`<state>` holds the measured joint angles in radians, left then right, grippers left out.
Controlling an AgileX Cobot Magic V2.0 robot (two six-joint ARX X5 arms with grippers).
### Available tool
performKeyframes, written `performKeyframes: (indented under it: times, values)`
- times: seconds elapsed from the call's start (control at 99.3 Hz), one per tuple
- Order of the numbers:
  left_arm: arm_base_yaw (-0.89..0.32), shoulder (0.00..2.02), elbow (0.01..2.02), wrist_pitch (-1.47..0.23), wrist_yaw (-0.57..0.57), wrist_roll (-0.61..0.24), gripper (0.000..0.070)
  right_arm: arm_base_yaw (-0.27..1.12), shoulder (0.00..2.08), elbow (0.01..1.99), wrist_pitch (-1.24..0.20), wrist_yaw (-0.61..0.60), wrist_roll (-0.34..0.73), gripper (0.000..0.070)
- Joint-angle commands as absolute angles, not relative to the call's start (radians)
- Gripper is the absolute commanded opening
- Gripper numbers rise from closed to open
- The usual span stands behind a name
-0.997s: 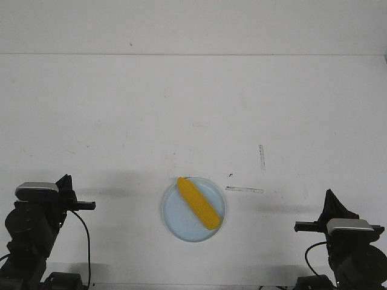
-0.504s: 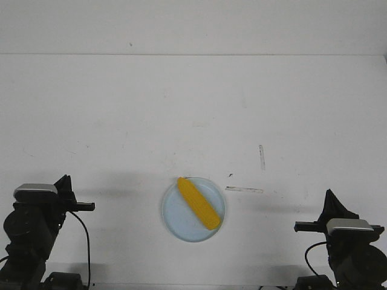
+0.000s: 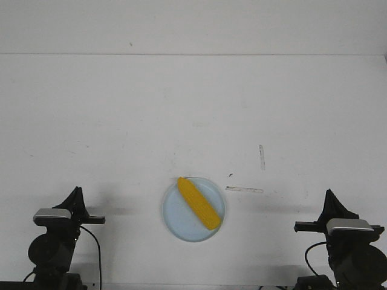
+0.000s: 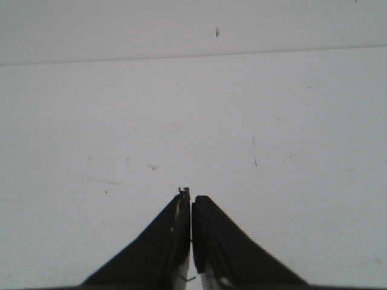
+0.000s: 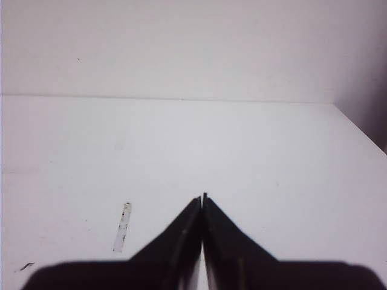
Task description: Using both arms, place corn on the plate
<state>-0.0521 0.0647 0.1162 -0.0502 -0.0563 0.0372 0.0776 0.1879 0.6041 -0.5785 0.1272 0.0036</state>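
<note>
**Corn on the plate, both arms back at the near edge**

While the corn (image 3: 198, 203) lies slantwise across the pale blue plate (image 3: 175, 220), near the front middle of the white table (image 3: 181, 109), both arms sit well apart from it at the near corners. The left gripper (image 4: 191, 202) has its fingers (image 4: 169, 241) pressed together with nothing between them, pointing out over bare table. The right gripper (image 5: 202, 198) is likewise closed tip to tip and empty. A short strip of tape (image 3: 244, 190) lies just right of the plate, touching neither it nor the corn.
</note>
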Motion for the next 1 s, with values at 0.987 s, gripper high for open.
performKeyframes:
  times: [0.987]
  values:
    - [-0.044, 0.003, 0.014, 0.001, -0.016, 0.030, 0.0000, 0.079, 0.183, 0.608, -0.568, 0.131, -0.001, 0.0000]
